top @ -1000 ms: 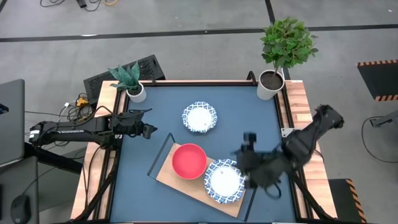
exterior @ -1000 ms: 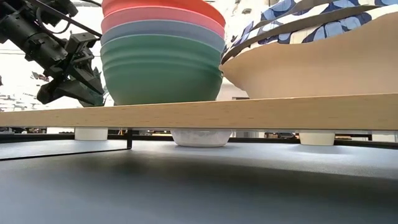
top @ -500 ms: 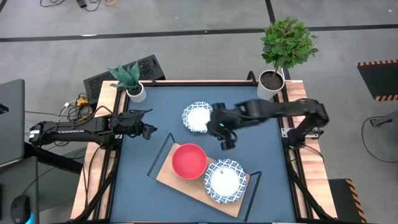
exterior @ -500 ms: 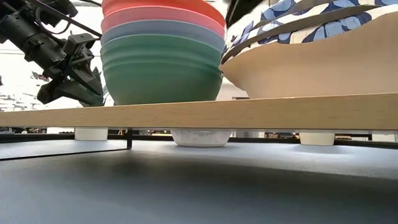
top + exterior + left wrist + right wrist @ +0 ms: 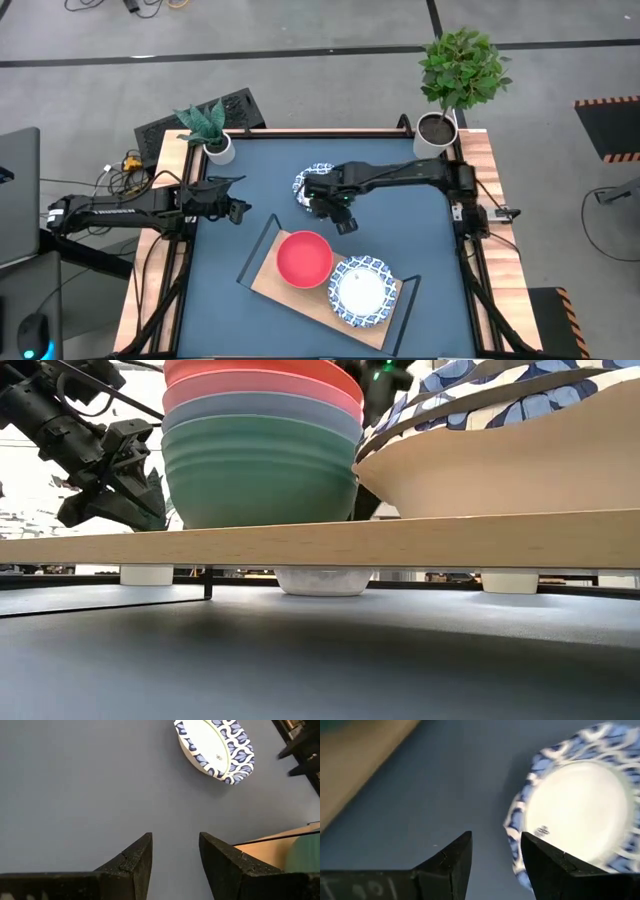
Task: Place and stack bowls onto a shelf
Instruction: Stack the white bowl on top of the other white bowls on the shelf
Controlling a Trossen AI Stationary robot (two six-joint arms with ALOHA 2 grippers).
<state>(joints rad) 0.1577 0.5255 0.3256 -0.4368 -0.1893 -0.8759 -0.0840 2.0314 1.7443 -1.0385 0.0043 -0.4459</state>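
A: What sits nearest the camera in the low view?

B: The shelf (image 5: 400,540), a light-wood board running across the middle of the frame. On it at upper left is a stack with the teal-green bowl (image 5: 258,480) under the pink-red bowl (image 5: 262,382); at upper right a white bowl with a blue patterned rim (image 5: 510,445) stands just beside the stack.

A: And from above?

B: The shelf (image 5: 290,292) lies at lower centre of the frame, the pink-red bowl toward its left end, the patterned bowl toward its right.

A: Where is the second patterned bowl (image 5: 308,180)?

B: On the dark blue tabletop (image 5: 400,220), above the shelf in the high view, partly covered by the right arm. The right wrist view has it at right of frame.

A: The right gripper (image 5: 335,205)?

B: It hangs over that bowl's lower right rim, near centre frame. Its fingers (image 5: 451,857) stand apart with nothing between them, bowl rim just beyond one tip.

A: The left one?

B: The left gripper (image 5: 236,209) waits at the table's left edge, fingers (image 5: 132,862) apart, holding nothing.

A: Farther back?

B: Two potted plants at the table's far corners: a small one (image 5: 207,127) upper left, a bushier one (image 5: 455,75) upper right.
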